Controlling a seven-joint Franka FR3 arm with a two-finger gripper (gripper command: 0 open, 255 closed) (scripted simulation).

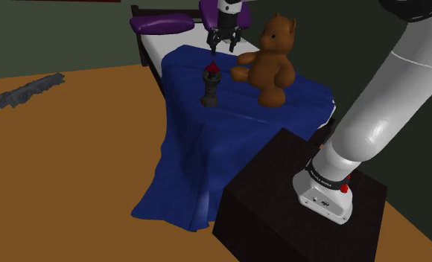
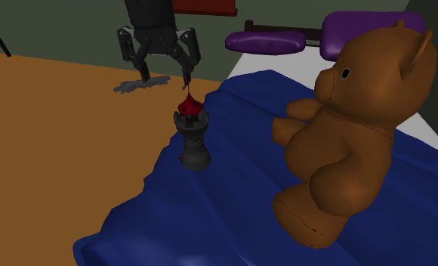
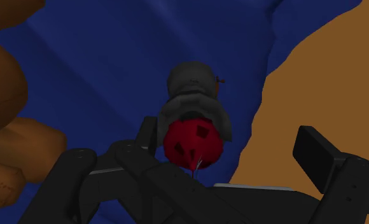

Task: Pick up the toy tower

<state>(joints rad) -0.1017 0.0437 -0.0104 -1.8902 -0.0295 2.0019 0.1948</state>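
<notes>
Blue blanket (image 1: 207, 141) carries toy tower (image 1: 211, 83); gripper (image 1: 223, 48) spread above; shoulder view: dark stand (image 1: 281, 186)

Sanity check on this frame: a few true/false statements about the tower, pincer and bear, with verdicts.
1. The toy tower stands upright on the blue blanket. True.
2. The pincer is shut on the tower. False: it is open and hangs above the tower, holding nothing.
3. The teddy bear lies on the floor. False: it sits on the blanket, beside the tower.
4. The tower has a red roof. True.
</notes>
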